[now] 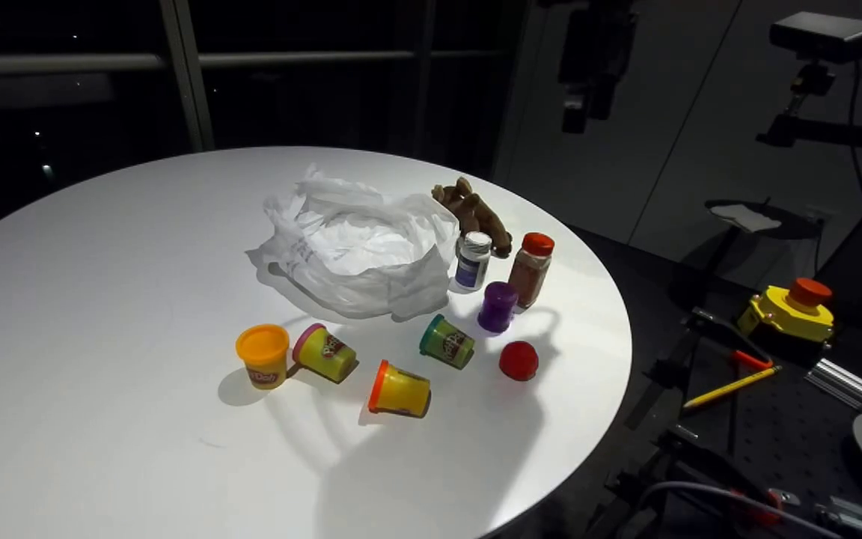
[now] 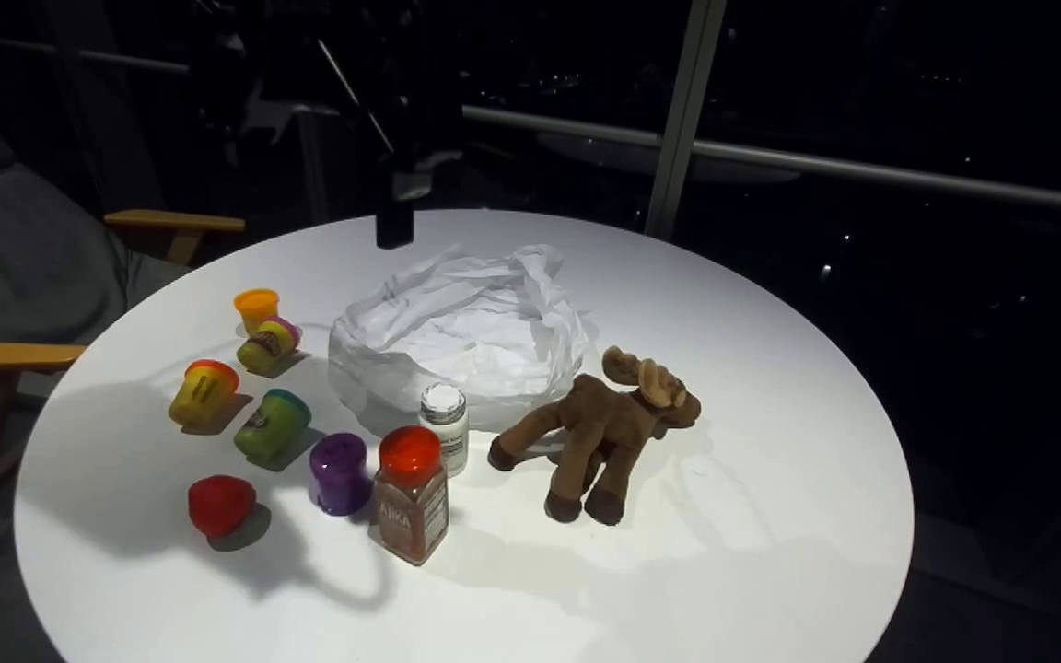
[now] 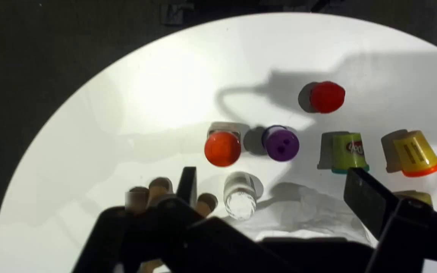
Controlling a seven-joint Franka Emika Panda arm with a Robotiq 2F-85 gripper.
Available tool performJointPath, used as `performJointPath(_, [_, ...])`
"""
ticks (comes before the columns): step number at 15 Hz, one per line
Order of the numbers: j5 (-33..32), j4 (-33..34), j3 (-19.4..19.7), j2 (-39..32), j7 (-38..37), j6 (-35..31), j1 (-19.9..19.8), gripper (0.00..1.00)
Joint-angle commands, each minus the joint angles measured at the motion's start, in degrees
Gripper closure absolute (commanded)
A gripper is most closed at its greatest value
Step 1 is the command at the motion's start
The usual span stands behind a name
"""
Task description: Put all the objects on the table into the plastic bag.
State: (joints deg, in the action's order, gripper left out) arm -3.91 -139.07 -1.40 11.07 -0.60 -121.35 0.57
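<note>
Hand gapes above the table bearing the plastic bag

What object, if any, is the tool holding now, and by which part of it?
Nothing is held. The tool is open, its fingers wide apart in the wrist view; the white bottle seen between them stands on the table.

The claw hides most of the plush moose (in the wrist view).

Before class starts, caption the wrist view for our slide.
Black hand open above a round white table: red-lidded clear jar, purple round container, part of a crumpled white plastic bag.
</note>
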Motion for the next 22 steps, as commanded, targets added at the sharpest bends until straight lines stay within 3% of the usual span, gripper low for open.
performJointPath(1, [0.9,8.7,-1.4,-14.6,0.3,-9.2,1.8,0.0])
performJointPath(6, [-0.4,20.8,-3.8,-31.2,-1.1,-16.8,5.4,0.0])
performJointPath(12, [-0.5,34.9,-5.1,-44.7,-2.3,-14.4,11.0,0.0])
performJointPath(16, [-2.3,40.8,-4.5,-50.8,-2.8,-14.5,14.8,0.0])
performJointPath(22, [-6.8,45.6,-3.5,-54.0,-5.7,-14.9,20.6,0.0])
